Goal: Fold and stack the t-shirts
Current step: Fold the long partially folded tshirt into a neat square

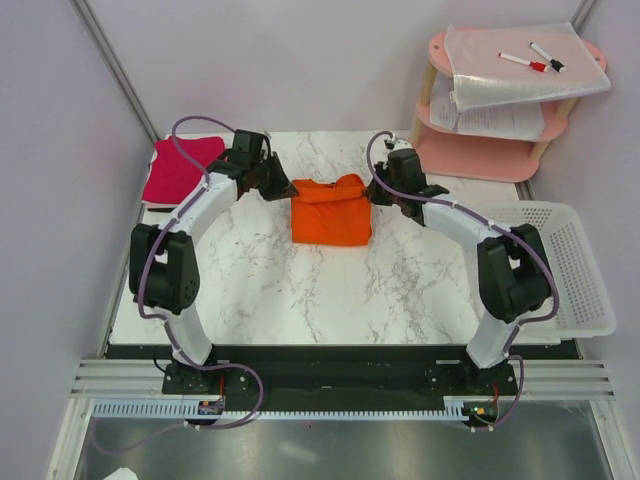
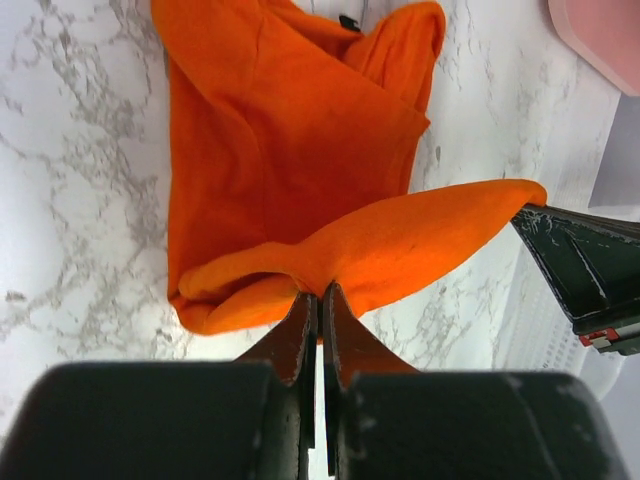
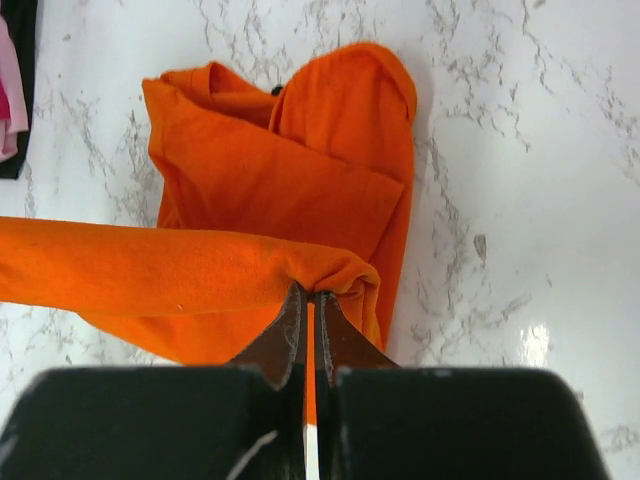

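The orange t-shirt [image 1: 330,212] lies partly folded at the middle back of the marble table [image 1: 300,290]. My left gripper [image 1: 285,188] is shut on its far left edge, and my right gripper [image 1: 378,192] is shut on its far right edge. In the left wrist view the orange t-shirt [image 2: 290,150] has a fold of cloth pinched in my left gripper [image 2: 320,290]. The right wrist view shows the orange t-shirt [image 3: 290,190] with its raised edge clamped in my right gripper [image 3: 310,292]. The magenta-pink t-shirt [image 1: 180,170] lies folded at the back left.
A white plastic basket [image 1: 570,265] stands at the table's right edge. A pink three-tier shelf [image 1: 500,150] at the back right holds white paper sheets [image 1: 520,65] and markers. Grey walls close in on the left and back.
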You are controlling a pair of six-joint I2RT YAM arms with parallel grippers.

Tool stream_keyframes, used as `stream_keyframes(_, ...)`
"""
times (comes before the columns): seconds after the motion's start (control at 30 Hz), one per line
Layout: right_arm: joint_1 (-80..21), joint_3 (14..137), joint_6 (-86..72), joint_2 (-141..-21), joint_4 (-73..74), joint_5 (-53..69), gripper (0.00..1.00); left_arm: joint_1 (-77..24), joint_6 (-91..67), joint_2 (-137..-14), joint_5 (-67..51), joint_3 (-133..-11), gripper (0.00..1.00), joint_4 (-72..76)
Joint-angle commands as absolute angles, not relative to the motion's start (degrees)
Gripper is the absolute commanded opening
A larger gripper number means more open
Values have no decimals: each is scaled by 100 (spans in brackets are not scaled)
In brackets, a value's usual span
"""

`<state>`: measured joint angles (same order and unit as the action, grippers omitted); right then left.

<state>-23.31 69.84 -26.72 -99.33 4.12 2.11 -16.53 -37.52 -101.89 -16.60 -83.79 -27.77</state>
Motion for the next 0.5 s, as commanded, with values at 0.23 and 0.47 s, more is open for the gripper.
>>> stream_keyframes(0.23, -1996, 8656, -2935, -11774, -404, 62, 4, -1301, -3498, -12373, -2468, -10501, 13, -2716)
stream_keyframes(0.47, -1846, 8660, -3278, -12165, -1317, 202, 98, -1090, -3542, -12737, -2330, -10891, 100, -2848)
